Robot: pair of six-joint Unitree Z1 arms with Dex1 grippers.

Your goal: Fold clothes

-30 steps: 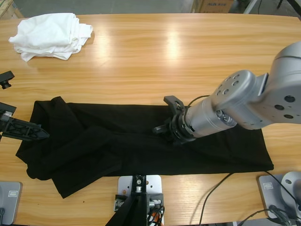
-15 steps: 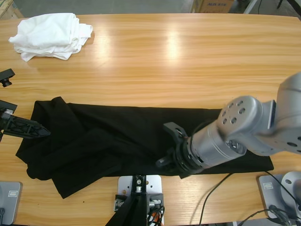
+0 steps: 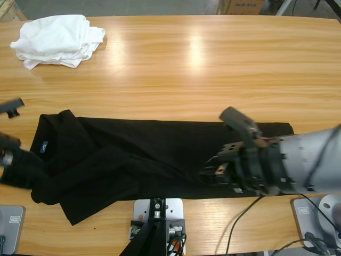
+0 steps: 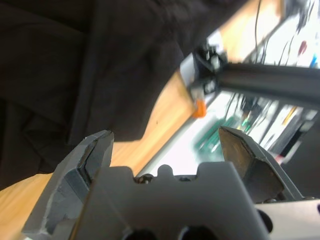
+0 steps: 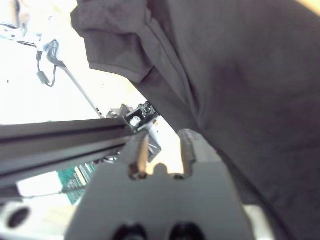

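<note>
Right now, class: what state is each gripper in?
Left gripper: open, holding nothing.
Right gripper: fingers apart at the shirt edge, nothing visibly held.

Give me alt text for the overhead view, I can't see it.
A black polo shirt lies half folded along the near edge of a wooden table. The right pincer reaches over its lower edge, and a bundle of white garments sits at the far left corner.

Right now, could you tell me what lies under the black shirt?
The black shirt lies flat on the wooden table, and bare wood shows all around it. Whatever sits beneath the cloth itself is covered. The white bundle lies apart, at the far corner.
</note>
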